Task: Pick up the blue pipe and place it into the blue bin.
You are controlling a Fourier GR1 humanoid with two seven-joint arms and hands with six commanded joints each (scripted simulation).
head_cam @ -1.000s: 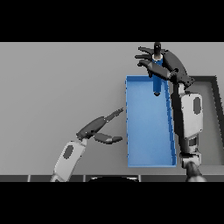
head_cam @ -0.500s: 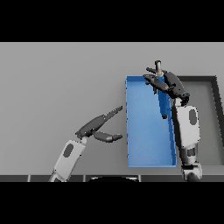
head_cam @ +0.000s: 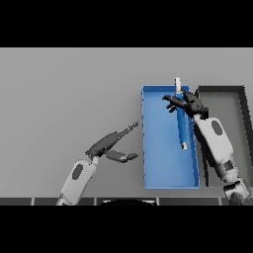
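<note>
Half a second ago the blue pipe (head_cam: 181, 123) was only partly hidden in the right hand's grip and tilted more steeply; now it shows at full length, lying nearly parallel to the blue bin's right wall, its pale upper end poking past the bin's far edge and its lower, silvery end down over the bin's floor. Dark fingers (head_cam: 171, 103) of the right hand (head_cam: 188, 105) curl round the pipe's upper part, holding it, with the fingertips spread toward the left over the bin's far right corner. Behind them the wrist bends down and right into a white and grey forearm that runs along the outside of the bin's right wall toward the table's near edge. That blue bin (head_cam: 160, 148) is a long, shallow rectangular tray with thin upright walls and a flat, smooth floor; a dark grey bin (head_cam: 242, 106) of similar shape sits just beside it on the right. On the grey table (head_cam: 64, 99) left of the blue bin, the left hand (head_cam: 111, 146) hovers with straight fingers and thumb spread, unchanged from before.
</note>
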